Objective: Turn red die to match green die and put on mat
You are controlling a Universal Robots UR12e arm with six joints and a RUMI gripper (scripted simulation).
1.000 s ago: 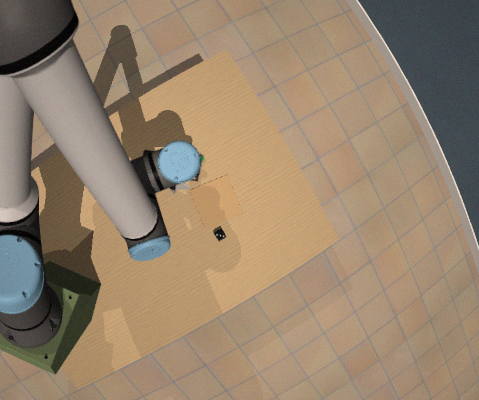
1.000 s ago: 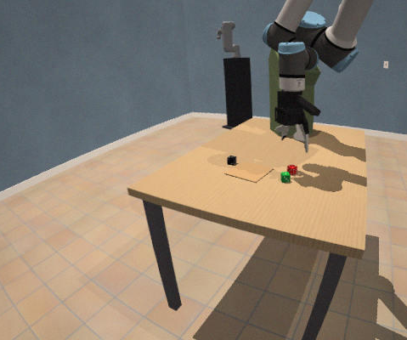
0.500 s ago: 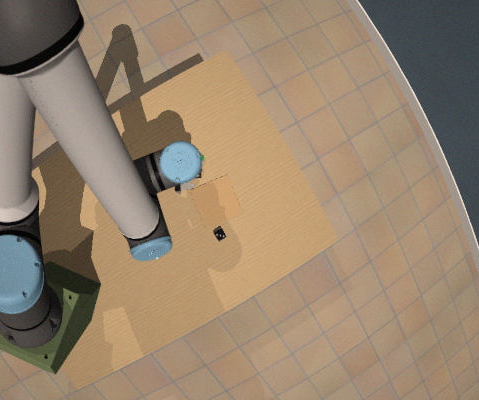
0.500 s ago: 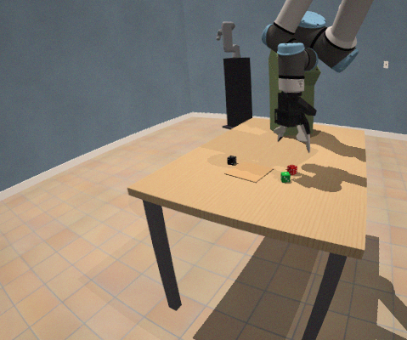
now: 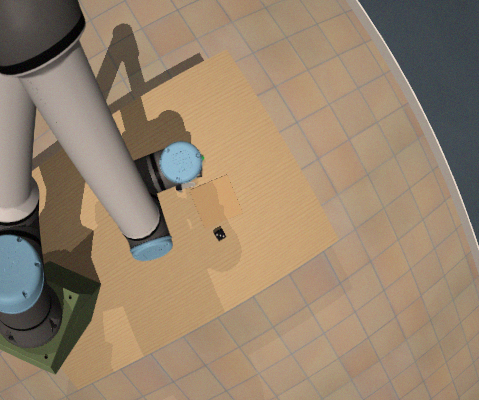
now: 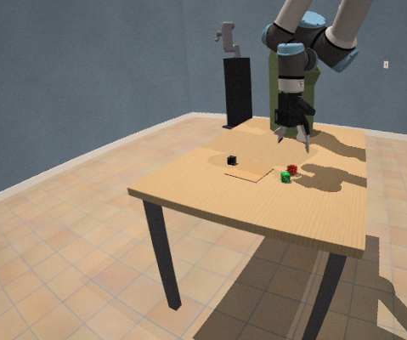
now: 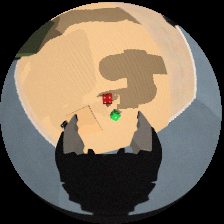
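Observation:
The red die (image 6: 291, 170) (image 7: 107, 99) sits on the table just behind the green die (image 6: 285, 177) (image 7: 115, 115) in the exterior view. A small gap shows between them in the wrist view. The top view shows only a sliver of the green die (image 5: 202, 158); the arm hides the red one. The thin wood-coloured mat (image 5: 230, 192) (image 6: 249, 172) (image 7: 87, 117) lies beside the two dice; neither is on it. The top numbers are too small to read surely. My gripper (image 6: 293, 146) (image 7: 106, 112) is open and empty, above the table and clear of the dice.
A black die (image 5: 219, 233) (image 6: 231, 160) (image 7: 64, 124) sits on the table just off the mat, on the side away from the red and green dice. The arm's green base (image 5: 73, 310) stands at one end of the table (image 5: 283, 220) (image 6: 215, 200).

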